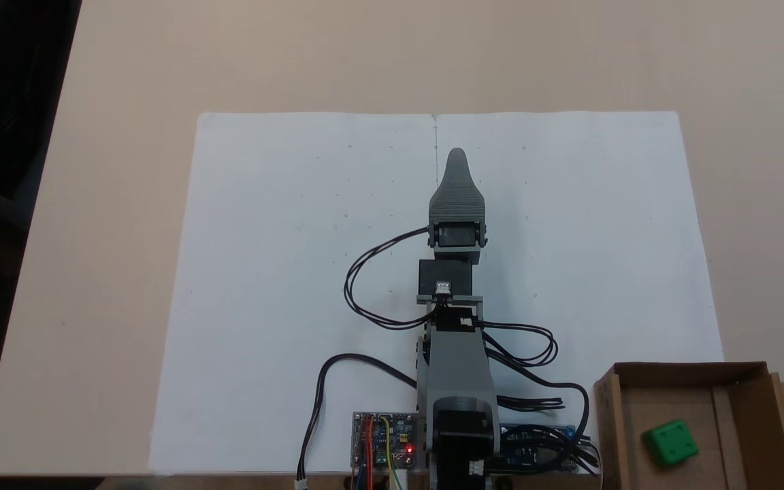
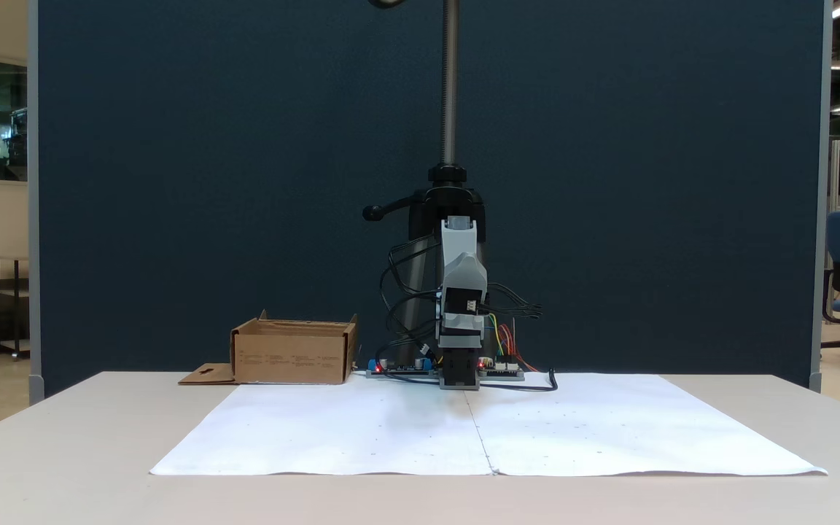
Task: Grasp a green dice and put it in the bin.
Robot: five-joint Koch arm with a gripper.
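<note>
- Dark blue partition panels (image 2: 245, 182) are seen behind a beige table (image 1: 106, 238), on which a large white paper sheet (image 1: 283, 272) is spread.
- Over the sheet's middle, the grey arm's gripper (image 1: 456, 158) is pointed away from the base; its jaws are stacked one behind the other, so whether they are apart cannot be told.
- A small bright green plastic dice (image 1: 670, 442) is lying inside the shallow brown cardboard box (image 1: 746, 408), beside the arm's base.

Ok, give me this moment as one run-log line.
green dice: inside bin | bin: beside arm base, partly on the paper | gripper: over paper centre, holds nothing, open/shut unclear | task: looks done
</note>
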